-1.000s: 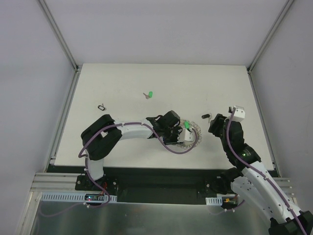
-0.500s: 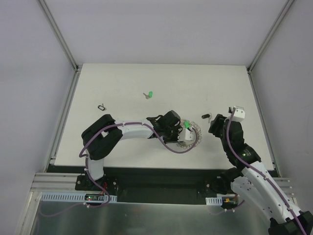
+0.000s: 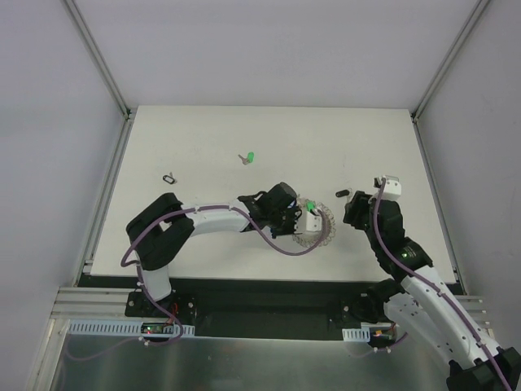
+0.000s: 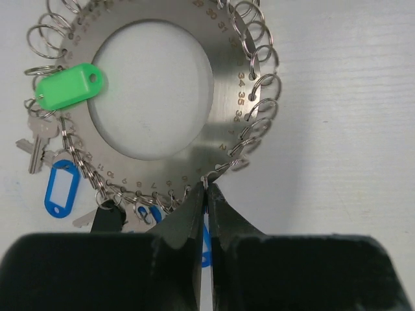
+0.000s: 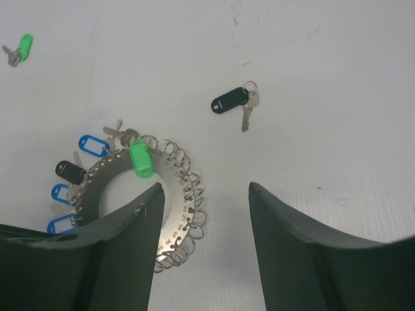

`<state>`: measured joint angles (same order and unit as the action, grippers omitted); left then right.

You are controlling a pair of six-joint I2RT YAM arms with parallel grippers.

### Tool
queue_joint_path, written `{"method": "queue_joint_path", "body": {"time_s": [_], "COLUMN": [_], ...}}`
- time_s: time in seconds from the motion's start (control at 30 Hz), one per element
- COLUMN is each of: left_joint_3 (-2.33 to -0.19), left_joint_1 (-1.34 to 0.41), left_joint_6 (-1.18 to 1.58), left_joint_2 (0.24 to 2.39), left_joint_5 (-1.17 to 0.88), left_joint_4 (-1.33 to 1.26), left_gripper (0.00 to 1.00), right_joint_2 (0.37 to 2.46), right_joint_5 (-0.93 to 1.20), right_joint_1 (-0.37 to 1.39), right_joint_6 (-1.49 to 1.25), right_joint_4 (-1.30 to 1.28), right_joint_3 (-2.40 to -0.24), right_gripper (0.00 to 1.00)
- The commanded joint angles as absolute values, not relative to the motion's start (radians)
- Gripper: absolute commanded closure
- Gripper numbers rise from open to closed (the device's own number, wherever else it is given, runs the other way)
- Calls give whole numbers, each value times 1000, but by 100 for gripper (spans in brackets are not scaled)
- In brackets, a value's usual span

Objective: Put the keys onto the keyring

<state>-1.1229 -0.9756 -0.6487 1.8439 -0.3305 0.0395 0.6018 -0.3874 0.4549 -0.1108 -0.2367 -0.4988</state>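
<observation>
Left pincer (image 4: 205, 192) pressed together at keyring (image 4: 228, 107) rim — right pincer (image 5: 205, 189) spread

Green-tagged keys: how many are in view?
2. The loose green key lies alone, apart from the keyring; the hooked green key hangs on it. Others may be hidden.

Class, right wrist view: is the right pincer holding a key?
No, the right pincer is open and empty; the loose black-tagged key lies beyond it.
</observation>
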Motion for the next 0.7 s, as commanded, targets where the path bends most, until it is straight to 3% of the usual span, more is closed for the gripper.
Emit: {"method": "queue_joint_path", "body": {"time_s": [0.0, 0.47, 0.67], "left_joint_3": [-1040, -600, -529], "left_joint_1": [-970, -859, -844], "left_joint_6": [-586, -224, -150], "left_joint_2": [1677, 1235, 1164], "left_joint_5": [-337, -371, -322], "left_joint_4": [-83, -759, -912], "left_gripper": [100, 100, 100], "right_joint_2": [626, 819, 908], "right_joint_5": [-266, 323, 311], "right_joint_1": [448, 472, 587], "right_joint_6": [-75, 49, 110], "right_joint_4": [-225, -103, -31], "right_joint_3": [-549, -669, -749], "right_gripper": [42, 41, 38]}}
